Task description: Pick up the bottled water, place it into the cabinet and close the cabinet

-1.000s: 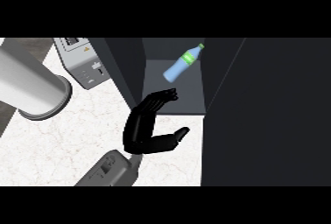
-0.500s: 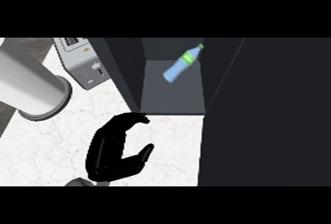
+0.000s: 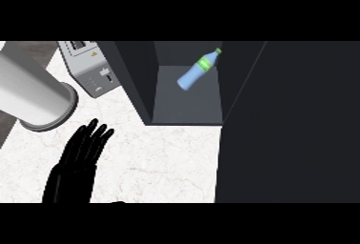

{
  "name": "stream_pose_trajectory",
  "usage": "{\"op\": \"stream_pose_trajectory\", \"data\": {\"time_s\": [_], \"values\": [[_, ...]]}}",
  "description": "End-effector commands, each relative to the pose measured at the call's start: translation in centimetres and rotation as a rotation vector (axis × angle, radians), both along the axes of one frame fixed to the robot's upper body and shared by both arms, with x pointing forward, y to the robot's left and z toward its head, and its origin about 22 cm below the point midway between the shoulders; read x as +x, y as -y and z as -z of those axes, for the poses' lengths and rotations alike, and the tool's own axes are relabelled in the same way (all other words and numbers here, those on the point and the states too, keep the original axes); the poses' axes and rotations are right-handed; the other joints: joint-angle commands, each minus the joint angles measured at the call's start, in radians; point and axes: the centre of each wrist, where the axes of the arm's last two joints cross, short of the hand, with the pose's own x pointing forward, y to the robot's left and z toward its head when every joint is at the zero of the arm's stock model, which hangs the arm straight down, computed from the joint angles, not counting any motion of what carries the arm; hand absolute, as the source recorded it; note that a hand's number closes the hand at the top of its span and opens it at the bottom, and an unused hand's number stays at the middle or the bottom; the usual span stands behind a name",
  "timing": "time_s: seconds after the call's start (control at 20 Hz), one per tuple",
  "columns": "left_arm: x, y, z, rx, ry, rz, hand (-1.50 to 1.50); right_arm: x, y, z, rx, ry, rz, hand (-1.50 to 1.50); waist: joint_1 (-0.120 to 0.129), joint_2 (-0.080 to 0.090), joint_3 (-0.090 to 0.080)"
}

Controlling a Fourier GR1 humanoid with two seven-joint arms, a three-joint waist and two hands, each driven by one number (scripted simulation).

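The bottled water (image 3: 196,72) is blue with a green label and cap. It lies tilted inside the open dark cabinet (image 3: 184,108), with its cap pointing to the upper right. The cabinet's dark door (image 3: 295,124) stands open and fills the right side of the view. My left hand (image 3: 76,164) is at the lower left over the white marble counter (image 3: 169,162), well clear of the cabinet. Its fingers are straight and point up, and it holds nothing. My right hand does not show.
A large grey cylinder (image 3: 32,93) stands upright at the upper left, just above my hand. A silver toaster (image 3: 91,66) stands left of the cabinet's side wall (image 3: 134,81).
My left hand has drawn back from the cabinet's opening, down and to the left. Its fingers have gone from curled to straight. The bottle has stayed where it lies in the cabinet.
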Motion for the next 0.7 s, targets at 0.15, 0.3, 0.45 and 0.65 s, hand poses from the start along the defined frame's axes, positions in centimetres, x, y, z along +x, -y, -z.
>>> {"op": "stream_pose_trajectory", "data": {"time_s": [0.15,0.3,0.45,0.65], "values": [[-2.6,-3.2,-0.5,-0.026,-0.029,-0.035,-1.50,-0.1,-1.3,-5.6,-0.159,0.190,-0.155,1.50,0.016,-0.009,-0.005],[-2.8,-4.5,-0.5,-0.022,-0.033,-0.030,-1.50,0.4,-1.9,-5.3,-0.159,0.220,-0.199,1.50,0.028,-0.009,-0.009],[-3.2,-6.1,-1.1,-0.012,-0.002,-0.043,-1.50,0.4,-2.6,-4.7,-0.126,0.172,-0.208,1.50,0.044,-0.003,-0.009],[-4.3,-6.7,-1.2,-0.017,-0.024,-0.012,-1.50,-0.1,-4.0,-3.5,0.046,0.067,-0.159,1.50,0.059,0.003,-0.010]]}}
